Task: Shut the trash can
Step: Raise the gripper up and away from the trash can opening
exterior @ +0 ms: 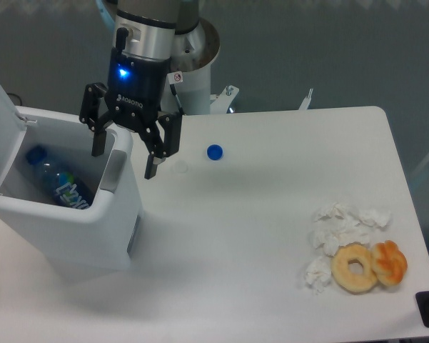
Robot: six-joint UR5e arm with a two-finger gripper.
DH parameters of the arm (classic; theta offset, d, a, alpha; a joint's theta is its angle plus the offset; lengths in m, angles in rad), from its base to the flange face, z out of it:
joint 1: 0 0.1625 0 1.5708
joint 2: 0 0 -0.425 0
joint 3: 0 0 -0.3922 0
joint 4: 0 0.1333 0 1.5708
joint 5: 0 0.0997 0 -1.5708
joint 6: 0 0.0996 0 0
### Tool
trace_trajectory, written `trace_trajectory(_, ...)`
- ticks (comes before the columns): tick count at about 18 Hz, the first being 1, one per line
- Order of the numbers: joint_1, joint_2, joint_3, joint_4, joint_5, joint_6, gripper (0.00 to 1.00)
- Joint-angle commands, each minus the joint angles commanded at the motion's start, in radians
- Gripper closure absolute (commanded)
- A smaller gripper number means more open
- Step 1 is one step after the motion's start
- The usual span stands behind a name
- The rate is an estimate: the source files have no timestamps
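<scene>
- The gripper (123,164) is hanging with its two black fingers spread wide and grasping nothing; one finger is showing over the trash can's right wall, the other over the table just right of it.
- The trash can (93,229) is sitting at the left edge of the white table (271,236), its body white with rounded corners and a grey latch tab (114,170) on the right rim, directly under the gripper.
- Its lid (1,132) is standing open, tilted up at the far left side of the bin and partly cut off by the picture's edge, so the task is not yet done.
- Inside the bin a plastic bottle (53,179) with a blue cap is lying below the rim, and it is not looking likely to block the lid.
- To close it well, the arm is probably needing to travel left across the opening, get behind the raised lid, and push it over and down toward the latch side; pressing near the lid's free edge should be giving the best leverage.
- The light bin could be sliding under a sideways shove, so a downward finish seems safer.
- Farther right on the table, a small blue cap (214,151) is lying alone.
- At the near right, crumpled tissues (342,225) are lying beside a pale doughnut (355,268) and an orange pastry (389,262) touching it.
- Beyond the table a grey floor is showing.
</scene>
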State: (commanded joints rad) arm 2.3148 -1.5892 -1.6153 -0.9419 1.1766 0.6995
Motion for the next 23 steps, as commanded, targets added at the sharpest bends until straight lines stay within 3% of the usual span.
trace_trajectory(4,0.009,0.000,0.000,0.002,-0.011,0.000,0.00)
trace_trajectory(11,0.038,0.002,0.015,0.003,-0.126,-0.015,0.00)
trace_trajectory(23,0.021,0.038,0.000,0.002,-0.127,-0.044,0.00)
